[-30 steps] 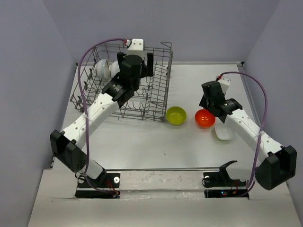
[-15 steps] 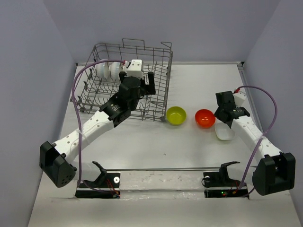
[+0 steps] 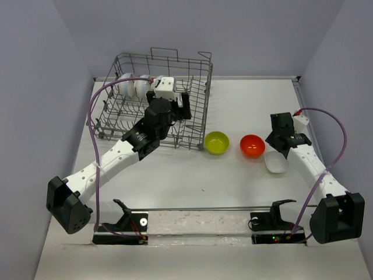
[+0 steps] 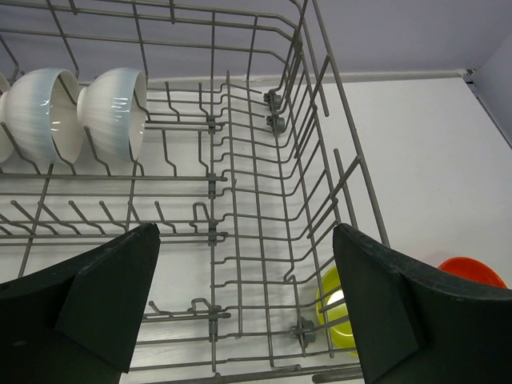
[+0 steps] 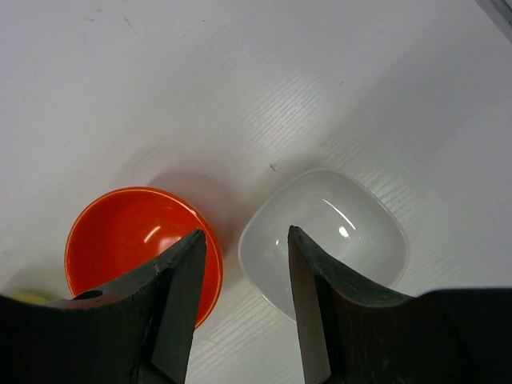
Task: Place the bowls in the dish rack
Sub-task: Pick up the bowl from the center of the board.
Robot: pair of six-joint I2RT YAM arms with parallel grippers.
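I'm lining up the next pick: right gripper [image 5: 244,236] half open, empty, above the white bowl [image 5: 336,232]. Left gripper [image 4: 246,232] gapes empty over the dish rack [image 3: 198,111]. Next I'd lower and pinch the rim.

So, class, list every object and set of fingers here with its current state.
Dish rack: partly loaded.
Racked white bowls: on edge.
Green bowl: upright, on table.
Red bowl: upright, on table.
White table bowl: upright, empty.
Left fingers: open, empty.
Right fingers: open, empty.
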